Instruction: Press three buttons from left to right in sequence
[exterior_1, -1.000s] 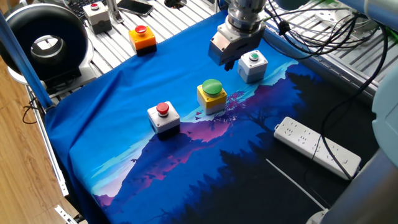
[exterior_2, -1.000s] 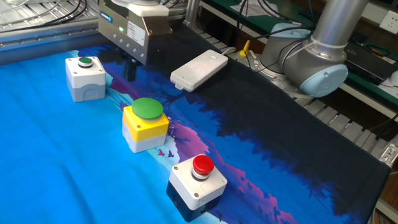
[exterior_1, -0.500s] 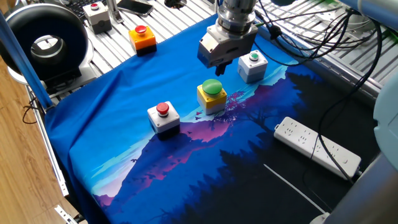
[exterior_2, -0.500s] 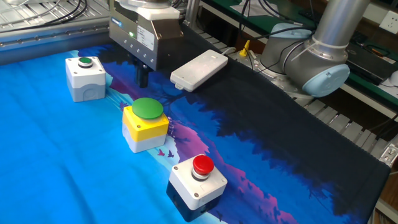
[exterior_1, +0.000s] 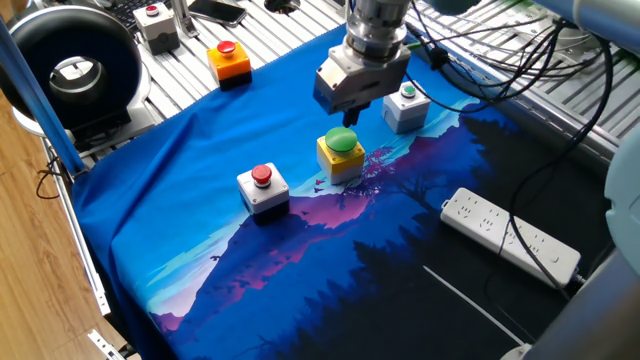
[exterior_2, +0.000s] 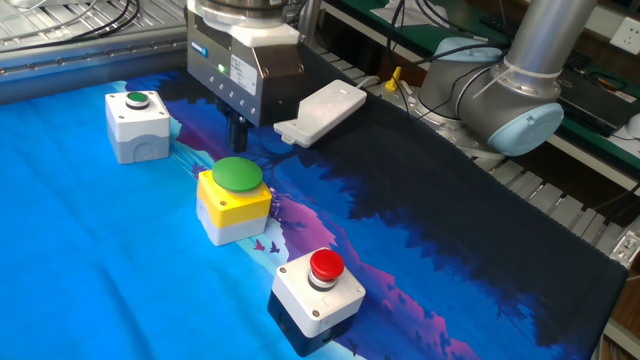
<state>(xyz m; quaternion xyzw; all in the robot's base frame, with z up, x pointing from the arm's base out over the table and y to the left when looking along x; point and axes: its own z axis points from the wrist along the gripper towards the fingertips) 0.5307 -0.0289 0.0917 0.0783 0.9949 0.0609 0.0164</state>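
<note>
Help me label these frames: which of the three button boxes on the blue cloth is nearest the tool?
The yellow box with the green dome button; the tool hangs just behind it.

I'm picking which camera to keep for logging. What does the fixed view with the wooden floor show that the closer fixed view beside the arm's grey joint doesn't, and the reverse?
Only the floor-side view shows the orange box, the small grey box on the slatted surface, and the black round device. Only the close view shows the arm's grey joint and the label side of the gripper. Both show the white red-button box, the yellow green-dome box, the grey-white green-button box, the power strip, and the blue cloth, with the gripper near the yellow box.
</note>
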